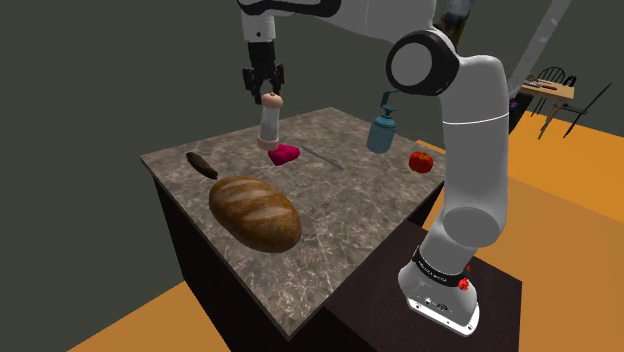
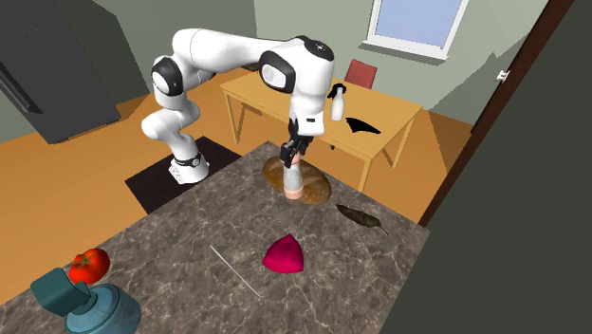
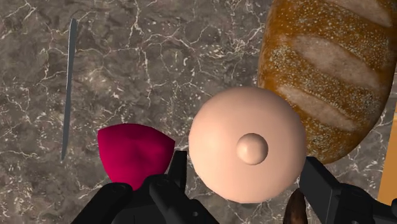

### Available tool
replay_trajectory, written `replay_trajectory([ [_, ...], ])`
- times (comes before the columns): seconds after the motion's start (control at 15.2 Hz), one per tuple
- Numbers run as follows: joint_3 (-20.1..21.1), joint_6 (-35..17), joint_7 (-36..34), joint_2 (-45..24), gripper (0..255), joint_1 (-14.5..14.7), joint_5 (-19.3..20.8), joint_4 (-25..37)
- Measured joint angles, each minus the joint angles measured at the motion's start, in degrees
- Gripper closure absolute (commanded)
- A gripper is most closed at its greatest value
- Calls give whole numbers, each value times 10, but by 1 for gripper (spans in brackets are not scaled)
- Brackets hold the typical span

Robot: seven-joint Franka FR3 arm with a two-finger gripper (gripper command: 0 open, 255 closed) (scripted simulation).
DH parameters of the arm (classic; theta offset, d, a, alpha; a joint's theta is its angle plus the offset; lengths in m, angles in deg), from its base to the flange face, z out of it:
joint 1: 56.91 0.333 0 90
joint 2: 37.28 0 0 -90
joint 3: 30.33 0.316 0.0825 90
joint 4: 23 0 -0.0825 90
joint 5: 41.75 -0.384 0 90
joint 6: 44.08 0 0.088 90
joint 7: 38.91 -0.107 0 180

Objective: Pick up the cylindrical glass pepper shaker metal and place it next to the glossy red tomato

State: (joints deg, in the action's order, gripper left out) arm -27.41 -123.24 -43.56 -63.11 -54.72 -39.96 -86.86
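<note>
At the far side of the counter (image 1: pixel 350 225), as the shoulder view shows it, the shaker (image 1: pixel 270 124) hangs upright from the gripper, above the counter between the bread and a magenta wedge (image 1: pixel 284 153). The gripper (image 1: pixel 266 97) comes down from above, and its fingers appear to press on both sides of the round, pale cap, so I judge that they pinch the shaker.

The tomato (image 1: pixel 421 161) lies well apart from it, near the counter's edge, with a blue bottle (image 1: pixel 383 132) close to it. From here, I think the main risk is the high grip. The cap is rounded and the body hangs long below it, so the shaker may slip or tilt during the carry. The low end could also hit the bottle on the way. A careless set-down could push the tomato, and it may roll off the edge.

Some things are not clear. In the wrist view the wide cap covers the body and the place where the pads touch. I cannot tell how high the base is lifted above the counter. The arm stands just beside the tomato in the shoulder view.
</note>
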Motion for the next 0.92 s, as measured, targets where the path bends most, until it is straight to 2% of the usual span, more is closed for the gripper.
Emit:
replay_trajectory([
  [0.07,-1,0,5,7,255,-4,0,-7],
  [0.33,-13,-33,42,75,255,-32,0,-107],
  [0.92,-53,-86,140,198,255,-93,11,-280],
])
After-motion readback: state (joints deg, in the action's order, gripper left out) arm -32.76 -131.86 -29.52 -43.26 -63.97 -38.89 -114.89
